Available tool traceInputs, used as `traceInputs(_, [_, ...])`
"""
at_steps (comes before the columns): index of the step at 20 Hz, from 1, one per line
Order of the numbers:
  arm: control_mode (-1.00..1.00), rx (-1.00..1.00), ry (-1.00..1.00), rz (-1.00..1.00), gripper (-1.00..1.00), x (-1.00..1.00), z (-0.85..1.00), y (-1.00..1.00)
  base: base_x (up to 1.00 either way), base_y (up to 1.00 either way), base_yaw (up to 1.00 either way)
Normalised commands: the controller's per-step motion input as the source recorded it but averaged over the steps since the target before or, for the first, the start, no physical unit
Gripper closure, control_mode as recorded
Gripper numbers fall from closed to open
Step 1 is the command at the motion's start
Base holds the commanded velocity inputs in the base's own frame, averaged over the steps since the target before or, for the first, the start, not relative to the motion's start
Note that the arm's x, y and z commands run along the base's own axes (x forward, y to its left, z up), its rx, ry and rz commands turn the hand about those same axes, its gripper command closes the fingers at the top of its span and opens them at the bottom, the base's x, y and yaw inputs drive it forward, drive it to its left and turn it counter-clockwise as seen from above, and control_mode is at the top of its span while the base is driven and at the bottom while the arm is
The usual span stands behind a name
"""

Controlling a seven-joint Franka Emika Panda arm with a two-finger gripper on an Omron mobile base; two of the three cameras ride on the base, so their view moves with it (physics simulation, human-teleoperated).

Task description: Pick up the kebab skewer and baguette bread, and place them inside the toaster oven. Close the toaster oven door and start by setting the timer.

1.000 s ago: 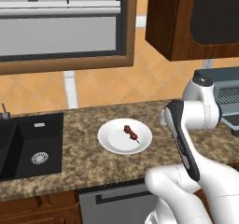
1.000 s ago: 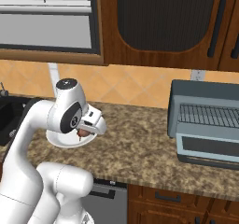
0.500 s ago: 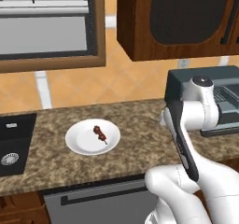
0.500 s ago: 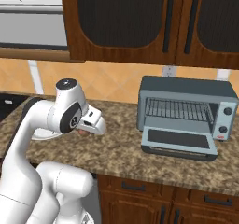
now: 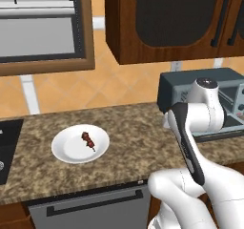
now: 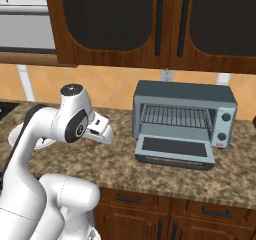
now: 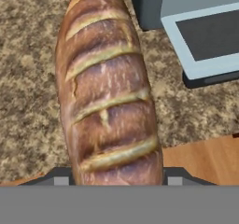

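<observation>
Hand view: baguette bread (image 7: 107, 87) sits between the gripper (image 7: 114, 180) fingers, pinched at its near end, loaf running away from the camera above the speckled counter (image 7: 28, 101). Beyond it, toaster oven door (image 7: 205, 41) lies dropped open. Right base view: toaster oven (image 6: 184, 121) stands right of the arm, rack exposed. Left base view: kebab skewer (image 5: 88, 140) rests on white plate (image 5: 66, 149), well left.

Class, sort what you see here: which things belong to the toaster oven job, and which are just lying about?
Job: baguette bread, held in the gripper; kebab skewer; toaster oven; toaster oven door, open.

Lying about: white plate; sink; window; wall cabinets.
</observation>
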Motion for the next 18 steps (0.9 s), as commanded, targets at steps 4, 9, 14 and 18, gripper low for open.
traceInputs(4, [1.0, 0.0, 0.0, 0.0, 1.0, 0.0, 0.0, 0.0, 0.38, -0.16, -0.1])
traceInputs(9, [1.0, 0.0, 0.0, 0.0, 1.0, 0.0, 0.0, 0.0, 0.14, -0.17, 0.0])
traceInputs(14, [1.0, 0.0, 0.0, 0.0, 1.0, 0.0, 0.0, 0.0, 0.02, -0.15, 0.0])
traceInputs(18, [1.0, 0.0, 0.0, 0.0, 1.0, 0.0, 0.0, 0.0, 0.04, -0.34, 0.0])
